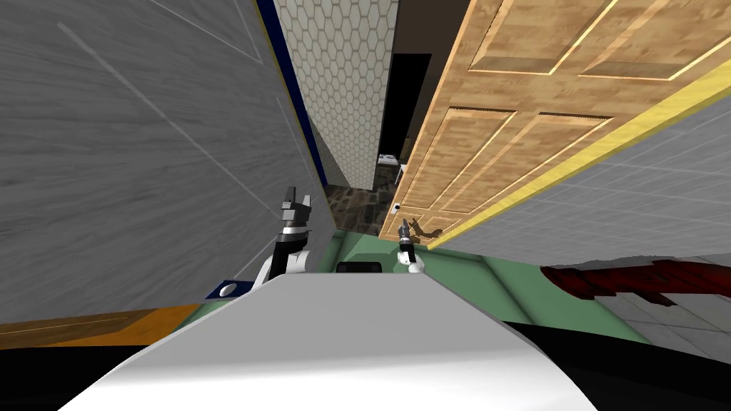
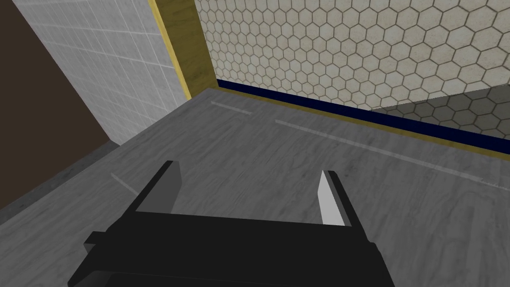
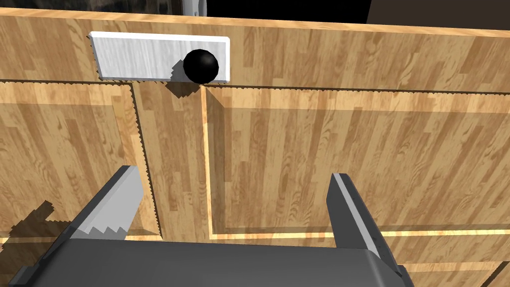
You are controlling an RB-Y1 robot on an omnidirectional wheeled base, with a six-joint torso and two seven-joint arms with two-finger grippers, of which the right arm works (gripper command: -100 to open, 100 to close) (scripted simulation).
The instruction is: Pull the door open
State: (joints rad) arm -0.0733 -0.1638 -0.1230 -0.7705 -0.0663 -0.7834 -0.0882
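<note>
Right wrist view has the right gripper (image 3: 234, 199) facing the wooden door (image 3: 309, 139), its fingers spread wide with nothing between them; the black knob (image 3: 201, 66) sits on a white plate (image 3: 139, 56) well ahead of the fingertips, nearer one finger's line than the other's, close to the door's free edge; I judge the fingers are held apart so they can pass either side of the knob, and the hand faces the panel squarely for that reach; contact is not yet made. Head view suggests the door stands ajar, with a black area (image 1: 403, 107) beyond its edge; the pull looks unfinished. Off to the side, the left gripper (image 2: 249, 192) hangs with fingers likewise apart over a grey wood-grain surface (image 2: 323, 164), probably parked clear of the door's swing.
</note>
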